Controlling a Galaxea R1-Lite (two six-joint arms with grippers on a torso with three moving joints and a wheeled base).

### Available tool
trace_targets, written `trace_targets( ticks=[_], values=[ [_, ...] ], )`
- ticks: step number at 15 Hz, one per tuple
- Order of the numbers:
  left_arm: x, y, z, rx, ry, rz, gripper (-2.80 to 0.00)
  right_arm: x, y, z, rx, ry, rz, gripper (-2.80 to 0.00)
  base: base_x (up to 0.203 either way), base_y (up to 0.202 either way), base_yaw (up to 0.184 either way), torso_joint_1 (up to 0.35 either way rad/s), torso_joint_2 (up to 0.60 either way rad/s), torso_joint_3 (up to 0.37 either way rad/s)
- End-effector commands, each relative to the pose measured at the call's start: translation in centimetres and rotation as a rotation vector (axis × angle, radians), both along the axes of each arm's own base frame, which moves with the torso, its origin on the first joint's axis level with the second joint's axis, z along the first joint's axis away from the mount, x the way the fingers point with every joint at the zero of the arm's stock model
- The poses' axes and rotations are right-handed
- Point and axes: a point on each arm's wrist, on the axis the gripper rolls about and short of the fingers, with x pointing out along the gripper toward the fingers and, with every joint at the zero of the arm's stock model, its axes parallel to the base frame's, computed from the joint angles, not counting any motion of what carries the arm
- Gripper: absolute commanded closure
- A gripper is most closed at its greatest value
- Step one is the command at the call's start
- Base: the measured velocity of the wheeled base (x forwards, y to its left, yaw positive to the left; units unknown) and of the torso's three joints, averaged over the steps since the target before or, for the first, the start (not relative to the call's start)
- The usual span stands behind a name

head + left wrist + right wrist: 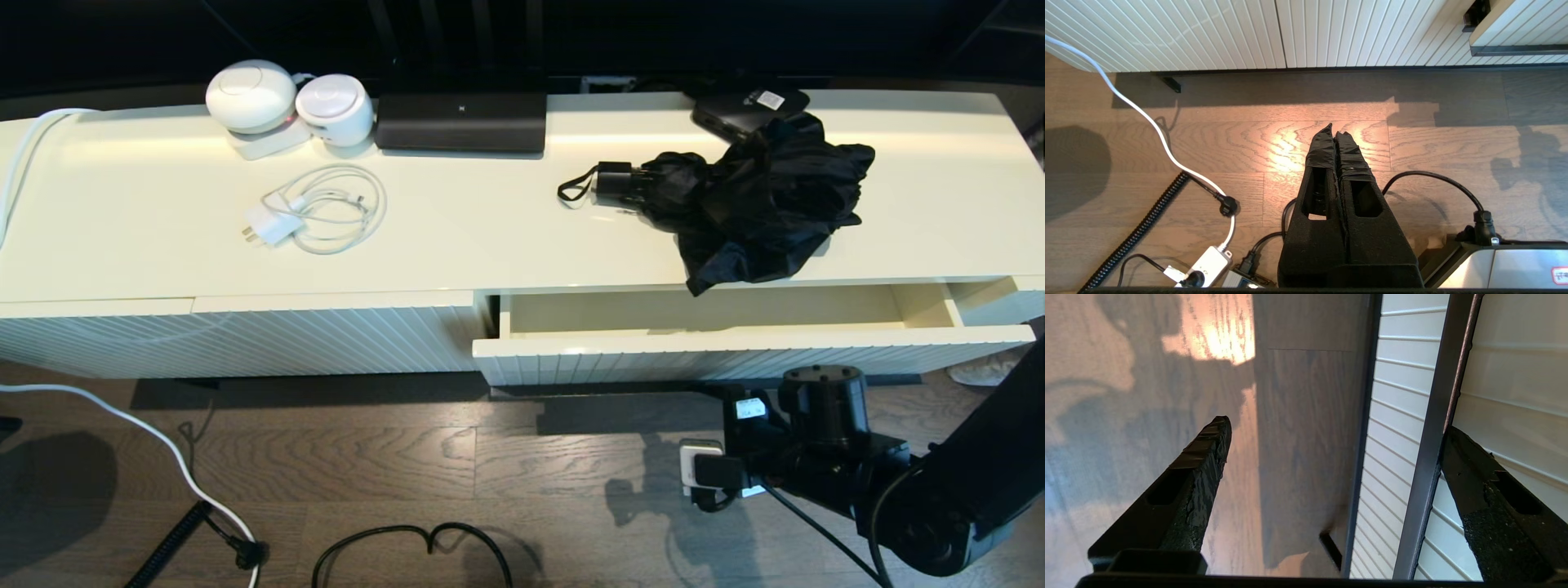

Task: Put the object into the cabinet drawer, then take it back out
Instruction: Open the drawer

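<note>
The black umbrella (747,196) lies on top of the long cream cabinet (490,237), on its right half. Its cloth is loose and bunched, and a bit of it hangs over the front edge above the drawer (735,347). The short handle and its loop point toward the middle of the cabinet. The umbrella is not in the drawer.

The drawer is pulled out partway, and the part of its inside that shows has nothing in it. Its front is ribbed.

The right claw (1331,445) is low down in front of the drawer, and its 2 fingers are spread wide apart. The long dark bar handle (1433,428) runs between the fingers, close against 1 of them. The claw holds nothing tight.

The left claw (1335,134) hangs over the wood floor (1249,143), well apart from the drawer, with its 2 fingers pressed together and nothing between them.

On the cabinet top there are also 2 white round things (286,102), a white charger with its cord (318,212), a long black box (461,121) and a flat black box with a white label (747,106) just behind the umbrella.
</note>
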Motion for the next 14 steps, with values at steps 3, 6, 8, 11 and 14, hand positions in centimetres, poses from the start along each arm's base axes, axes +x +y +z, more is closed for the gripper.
trace_targets(
  ticks=[3, 6, 8, 11, 14],
  values=[
    [0.0, 0.0, 0.0, -0.001, -0.002, 0.000, 0.00, -1.6, -0.6, 0.9, -0.003, -0.008, 0.004, -2.80, 0.000, 0.000, 0.000, 0.000, 0.00, 0.000],
    [0.0, 0.0, 0.0, 0.000, -0.002, 0.000, 0.00, -2.8, -1.0, 2.1, 0.015, -0.030, 0.001, -2.80, 0.000, 0.000, 0.000, 0.000, 0.00, 0.000],
    [0.0, 0.0, 0.0, -0.001, -0.002, 0.000, 0.00, -4.0, -1.3, 3.0, 0.035, -0.040, -0.006, 0.00, 0.000, 0.000, 0.000, 0.000, 0.00, 0.000],
    [0.0, 0.0, 0.0, -0.001, -0.002, 0.000, 0.00, -6.1, -2.0, 4.6, 0.067, -0.053, -0.018, 0.00, 0.000, 0.000, 0.000, 0.000, 0.00, 0.000],
    [0.0, 0.0, 0.0, 0.000, -0.001, 0.002, 0.00, -8.1, -2.7, 7.3, 0.127, -0.134, -0.028, 0.00, 0.000, 0.000, 0.000, 0.000, 0.00, 0.000]
  ],
)
